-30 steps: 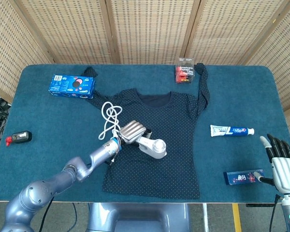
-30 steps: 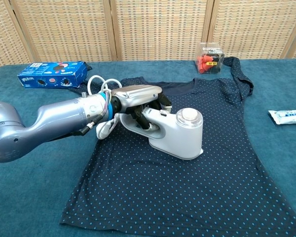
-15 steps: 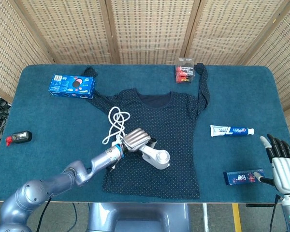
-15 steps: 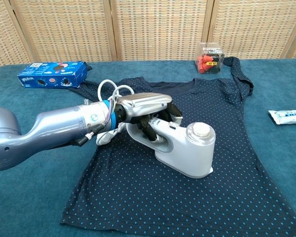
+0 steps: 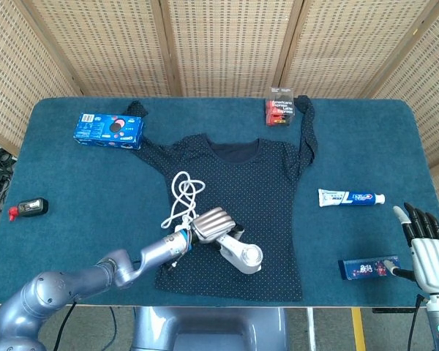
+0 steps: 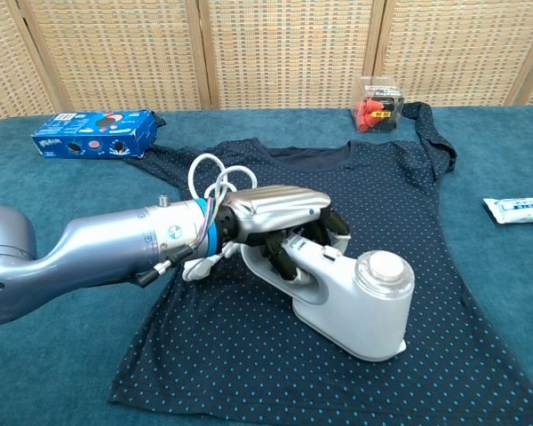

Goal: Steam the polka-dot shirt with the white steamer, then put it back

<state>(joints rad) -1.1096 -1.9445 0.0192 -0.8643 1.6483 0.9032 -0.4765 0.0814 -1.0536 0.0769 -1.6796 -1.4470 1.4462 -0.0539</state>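
Observation:
The dark blue polka-dot shirt (image 5: 256, 183) (image 6: 400, 213) lies flat in the middle of the table, sleeves spread toward the back. My left hand (image 5: 213, 222) (image 6: 275, 213) grips the handle of the white steamer (image 5: 245, 256) (image 6: 360, 302), which rests on the shirt's lower front. The steamer's white cord (image 5: 181, 196) (image 6: 211, 182) trails in loops over the shirt's left side. My right hand (image 5: 426, 245) hangs open off the table's near right corner, fingers spread, holding nothing.
A blue snack box (image 5: 110, 130) (image 6: 93, 133) lies at the back left, a clear box of red items (image 5: 280, 107) (image 6: 378, 105) at the back centre. A toothpaste tube (image 5: 351, 197) (image 6: 518, 209) and a small blue box (image 5: 367, 268) lie right. A small black device (image 5: 29, 208) sits far left.
My left hand has drawn the steamer down the shirt toward the near hem and slightly right, the cord following. The right hand has stayed still.

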